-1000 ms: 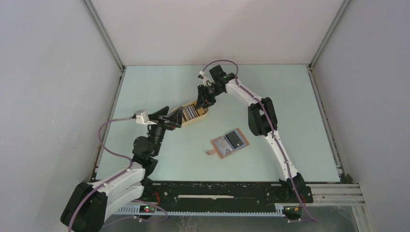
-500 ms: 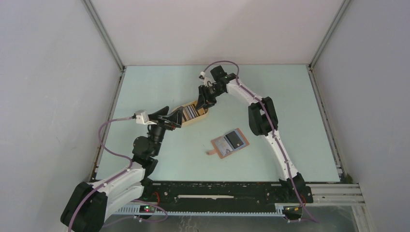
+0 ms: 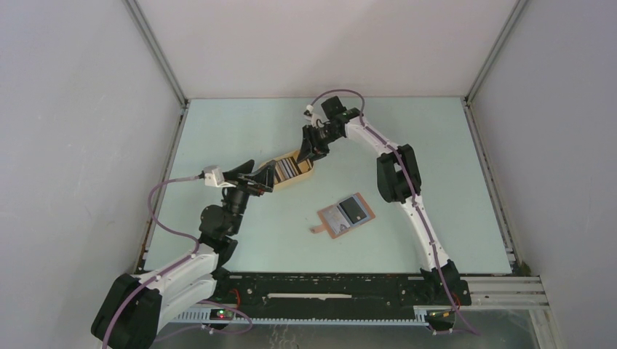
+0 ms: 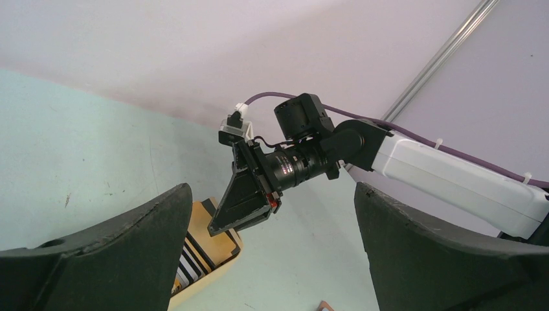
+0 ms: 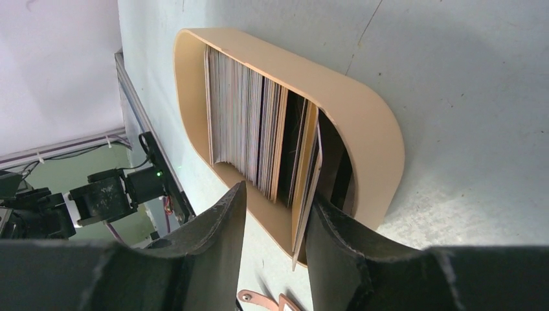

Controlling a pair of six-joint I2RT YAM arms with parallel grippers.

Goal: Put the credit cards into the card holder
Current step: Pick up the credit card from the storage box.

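Note:
The credit cards (image 3: 287, 169) stand on edge in a row inside an oval tan tray (image 3: 295, 181). My right gripper (image 3: 304, 154) points down over the tray's far end, jaws open. In the right wrist view the gripper (image 5: 275, 223) straddles the end of the card row (image 5: 239, 110), and one loose card (image 5: 309, 194) leans against the inner face of one finger (image 5: 343, 246); the other finger stands apart from it. The reddish-brown card holder (image 3: 346, 215) lies unfolded on the table, a card showing in it. My left gripper (image 3: 268, 179) hangs wide open and empty beside the tray's near end.
The card holder's snap tab (image 5: 262, 300) shows at the bottom of the right wrist view. In the left wrist view the right gripper (image 4: 249, 194) hangs over the tray (image 4: 213, 262). White walls with metal rails enclose the pale green table (image 3: 436, 182).
The right gripper's jaws have widened a little and its wrist has shifted slightly to the right. The left arm, the tray and the card holder have not moved.

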